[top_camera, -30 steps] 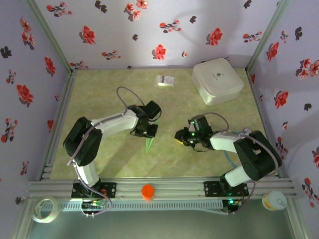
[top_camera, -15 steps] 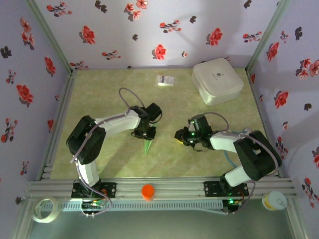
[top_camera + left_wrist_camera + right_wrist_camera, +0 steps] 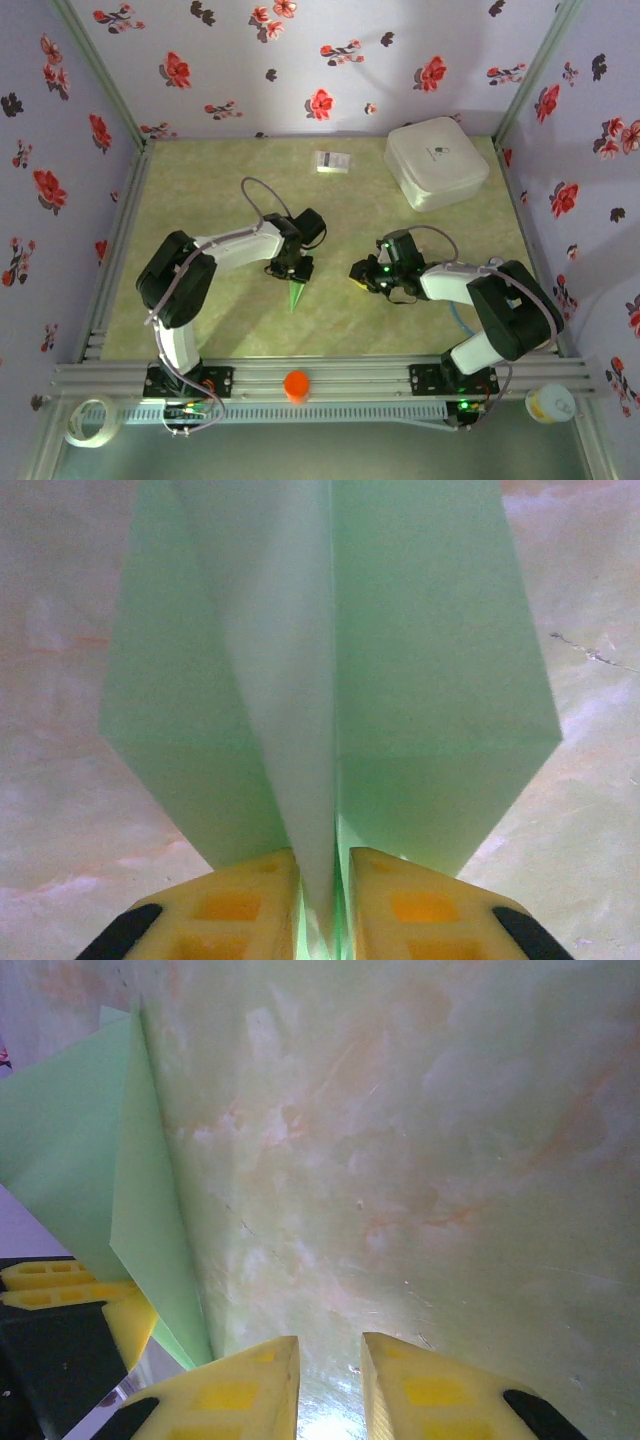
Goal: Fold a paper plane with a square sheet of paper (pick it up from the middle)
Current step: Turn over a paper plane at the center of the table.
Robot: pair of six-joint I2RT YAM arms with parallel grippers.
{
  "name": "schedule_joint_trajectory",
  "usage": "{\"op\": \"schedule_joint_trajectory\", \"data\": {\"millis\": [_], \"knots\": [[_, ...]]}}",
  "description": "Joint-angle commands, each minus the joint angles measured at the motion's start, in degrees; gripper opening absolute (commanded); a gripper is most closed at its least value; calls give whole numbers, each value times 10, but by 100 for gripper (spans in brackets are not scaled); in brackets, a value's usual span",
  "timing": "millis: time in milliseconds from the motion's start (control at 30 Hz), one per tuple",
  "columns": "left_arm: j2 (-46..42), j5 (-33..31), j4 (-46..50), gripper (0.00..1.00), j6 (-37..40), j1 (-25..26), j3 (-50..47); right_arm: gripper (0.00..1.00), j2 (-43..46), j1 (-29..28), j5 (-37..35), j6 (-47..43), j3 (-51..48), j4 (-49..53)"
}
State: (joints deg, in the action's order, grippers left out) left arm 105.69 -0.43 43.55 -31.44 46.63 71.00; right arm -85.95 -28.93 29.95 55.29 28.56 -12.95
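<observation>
Crouching at the middle of the table [image 3: 200,190], both arms flank the paper plane [image 3: 295,296]
The left gripper [image 3: 291,268] hides the plane's wide end; a green point shows, aimed at the near edge. Its fingers [image 3: 240,910] sit close either side of the centre fold, pinching or not I cannot tell. The right gripper [image 3: 362,274], nearby, is slightly parted on nothing. Print on the white card [image 3: 332,161] by the far edge and the white box [image 3: 437,162] is too small to read
</observation>
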Motion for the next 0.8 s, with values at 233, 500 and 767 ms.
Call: {"op": "schedule_joint_trajectory", "data": {"millis": [233, 500, 767], "knots": [[23, -1, -1, 20, 4, 8, 12, 24, -5, -5, -6, -10, 13, 7], [36, -4, -6, 21, 4, 13, 12, 24, -6, -6, -6, -9, 14, 7], [54, -35, -3, 23, -13, 24, 10, 24, -4, -6, -6, -9, 15, 8]]}}
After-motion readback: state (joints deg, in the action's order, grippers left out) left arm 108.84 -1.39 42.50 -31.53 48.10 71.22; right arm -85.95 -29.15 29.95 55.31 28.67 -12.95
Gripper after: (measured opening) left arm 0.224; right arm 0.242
